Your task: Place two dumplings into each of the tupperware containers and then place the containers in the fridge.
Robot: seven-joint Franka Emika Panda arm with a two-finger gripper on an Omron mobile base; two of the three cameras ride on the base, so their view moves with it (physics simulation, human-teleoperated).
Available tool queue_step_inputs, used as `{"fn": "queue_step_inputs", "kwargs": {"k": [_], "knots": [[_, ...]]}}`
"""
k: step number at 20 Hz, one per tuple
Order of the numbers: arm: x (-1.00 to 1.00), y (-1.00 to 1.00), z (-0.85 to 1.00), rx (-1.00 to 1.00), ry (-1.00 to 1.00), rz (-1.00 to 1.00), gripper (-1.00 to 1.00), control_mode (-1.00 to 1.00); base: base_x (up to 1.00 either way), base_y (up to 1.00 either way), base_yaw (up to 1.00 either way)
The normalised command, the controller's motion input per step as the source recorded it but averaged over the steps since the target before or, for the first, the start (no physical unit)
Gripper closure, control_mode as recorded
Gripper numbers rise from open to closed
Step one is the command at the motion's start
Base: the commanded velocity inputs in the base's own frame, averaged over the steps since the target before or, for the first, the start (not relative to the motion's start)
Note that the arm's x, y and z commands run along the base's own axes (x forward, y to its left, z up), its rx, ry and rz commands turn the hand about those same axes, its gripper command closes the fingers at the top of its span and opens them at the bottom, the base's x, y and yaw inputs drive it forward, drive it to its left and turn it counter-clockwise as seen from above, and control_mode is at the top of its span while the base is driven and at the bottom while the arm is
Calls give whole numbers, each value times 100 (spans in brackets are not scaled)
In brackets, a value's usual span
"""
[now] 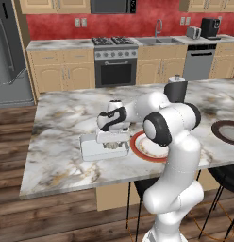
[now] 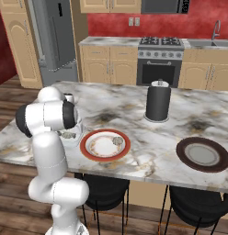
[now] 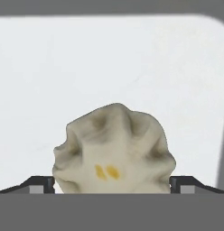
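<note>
My gripper point(image 1: 112, 140) reaches down into the flat white tupperware container point(image 1: 93, 152) on the island counter. It is open, its fingertips point(image 3: 39, 182) set wide on either side of a beige pleated dumpling point(image 3: 114, 151) that rests on the container's white floor point(image 3: 109, 63). That dumpling point(image 1: 111, 145) also shows beneath the hand from the left base. Another dumpling point(image 2: 117, 141) lies on the red-rimmed plate point(image 2: 93, 153), just right of the container point(image 2: 74, 136). The fridge point(image 1: 9, 52) stands at the far left, doors shut.
A dark brown plate point(image 2: 202, 166) lies at the counter's right end. A black cylinder with a white top point(image 2: 157, 102) stands mid-counter behind the red-rimmed plate. Dark stools point(image 2: 194, 204) are tucked under the near edge. Stove and cabinets line the back wall.
</note>
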Motion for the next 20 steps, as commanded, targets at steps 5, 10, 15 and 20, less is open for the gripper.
{"fn": "queue_step_inputs", "kwargs": {"k": [5,10,15,20], "knots": [[20,0,0,0,-12,0,-100,-100,0,0,0],[37,0,4,0,-12,-1,-100,-100,0,0,0],[47,0,15,0,-8,0,-100,-100,0,0,0],[41,0,29,0,-10,0,-100,-100,0,0,0]]}}
